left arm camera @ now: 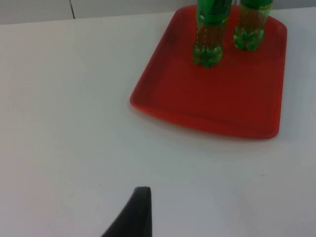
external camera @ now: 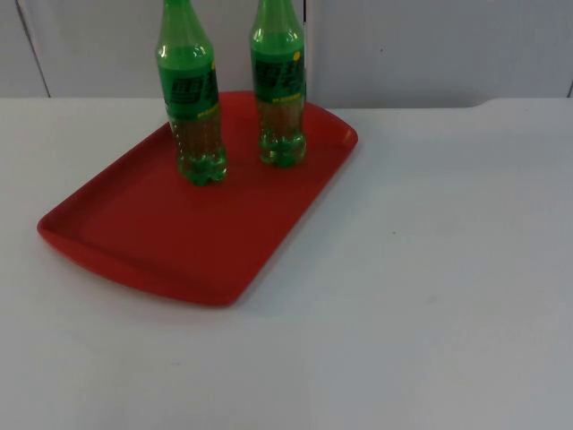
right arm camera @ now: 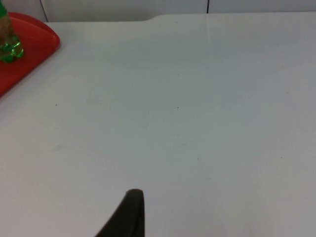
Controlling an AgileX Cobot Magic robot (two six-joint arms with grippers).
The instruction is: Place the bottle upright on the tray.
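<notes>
Two green bottles stand upright on the far part of the red tray. The left bottle and the right bottle are side by side, a small gap apart, each with a dark label. In the left wrist view the tray lies ahead with both bottle bases, the nearer and the farther. My left gripper hangs over bare table, well short of the tray. My right gripper waits over bare table to the right; the tray's corner and one bottle base lie far off.
The white table top stretches around the tray to the front and right. A grey partition wall closes the far edge just behind the bottles.
</notes>
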